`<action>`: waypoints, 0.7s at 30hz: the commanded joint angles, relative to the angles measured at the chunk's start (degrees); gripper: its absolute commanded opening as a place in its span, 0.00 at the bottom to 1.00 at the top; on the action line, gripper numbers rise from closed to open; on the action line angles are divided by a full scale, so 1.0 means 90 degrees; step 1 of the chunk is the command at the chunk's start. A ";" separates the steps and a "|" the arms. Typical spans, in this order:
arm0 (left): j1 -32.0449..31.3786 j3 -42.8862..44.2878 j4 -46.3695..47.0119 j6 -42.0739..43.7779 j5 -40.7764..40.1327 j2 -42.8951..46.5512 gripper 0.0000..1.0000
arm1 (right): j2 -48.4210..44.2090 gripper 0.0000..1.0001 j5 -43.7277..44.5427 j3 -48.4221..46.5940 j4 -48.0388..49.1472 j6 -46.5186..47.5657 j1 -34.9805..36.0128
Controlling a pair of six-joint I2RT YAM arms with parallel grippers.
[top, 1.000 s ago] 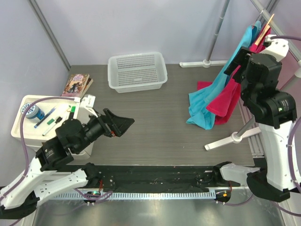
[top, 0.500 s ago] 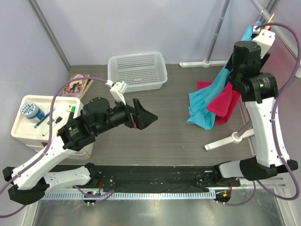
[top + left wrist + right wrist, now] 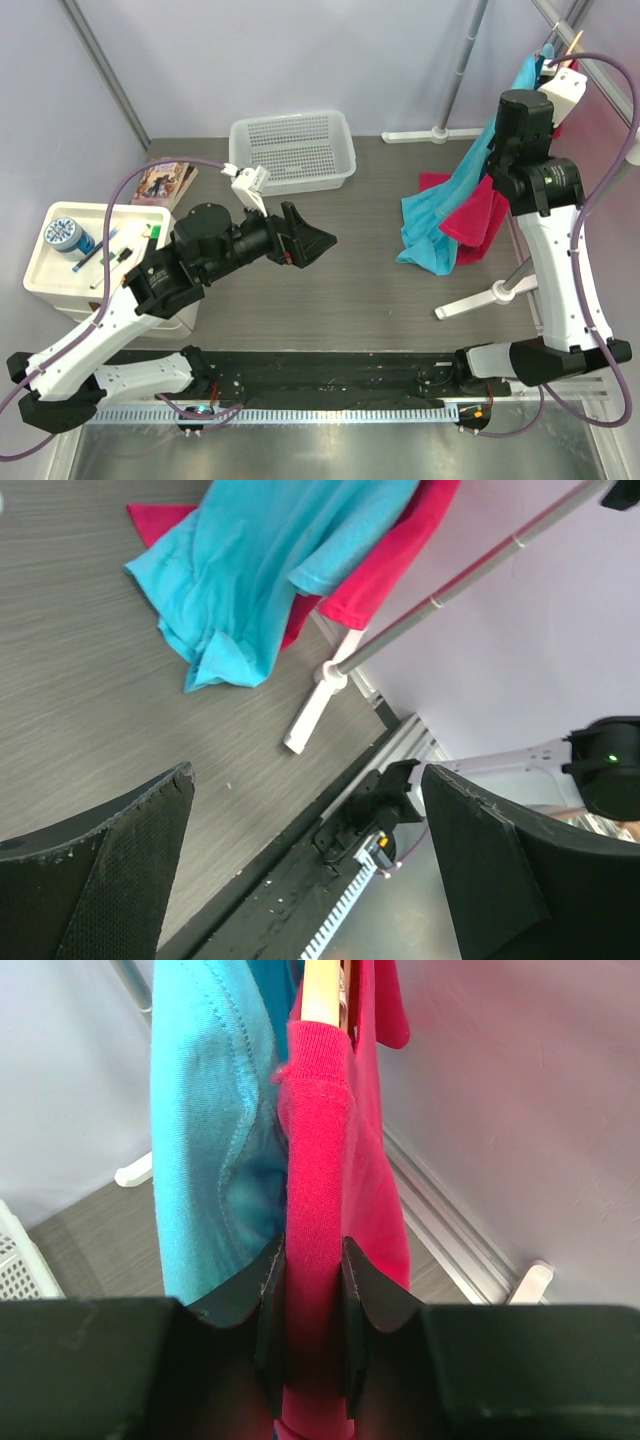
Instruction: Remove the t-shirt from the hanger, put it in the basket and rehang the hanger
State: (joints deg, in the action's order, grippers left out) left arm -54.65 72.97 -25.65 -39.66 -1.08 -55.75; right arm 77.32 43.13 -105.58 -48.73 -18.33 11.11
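Note:
Two t-shirts hang at the back right, their hems trailing on the table: a red t-shirt (image 3: 470, 222) on a wooden hanger (image 3: 566, 54) and a blue t-shirt (image 3: 438, 228) beside it. In the right wrist view my right gripper (image 3: 310, 1290) pinches a fold of the red t-shirt (image 3: 320, 1160) just below the hanger (image 3: 322, 995), with the blue t-shirt (image 3: 205, 1130) to its left. My left gripper (image 3: 320, 243) hovers open over the middle of the table, empty, its fingers (image 3: 120, 860) wide apart and pointing towards the shirts.
A white rack foot (image 3: 497, 291) lies on the table under the shirts, its pole rising to the back right. A white mesh basket (image 3: 290, 150) stands at the back centre. A book (image 3: 163, 180) and a white tray (image 3: 40, 265) of small items sit at the left.
My right gripper came down to the hanger and closed its jaws onto the red t-shirt. My left arm lifted and swung right towards the table's middle, then held still.

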 commanded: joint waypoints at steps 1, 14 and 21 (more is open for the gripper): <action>0.0018 0.0076 -0.0284 0.0130 -0.0524 0.0071 0.92 | -0.0514 0.01 0.0188 0.0061 0.0502 -0.0239 -0.0024; 0.0028 -0.0129 -0.0285 -0.0115 -0.0496 0.0110 0.90 | -0.2008 0.01 -0.1119 0.0159 0.0922 -0.0278 -0.0014; 0.0028 -0.0198 -0.0285 -0.0173 -0.0398 0.0091 0.91 | -0.2224 0.01 -0.1083 0.0773 0.1730 0.0297 -0.0024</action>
State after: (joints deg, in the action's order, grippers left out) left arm -54.63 71.40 -29.50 -40.42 -5.28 -55.61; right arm 56.88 34.28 -101.54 -44.07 -19.62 11.00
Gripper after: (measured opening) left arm 0.904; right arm 0.254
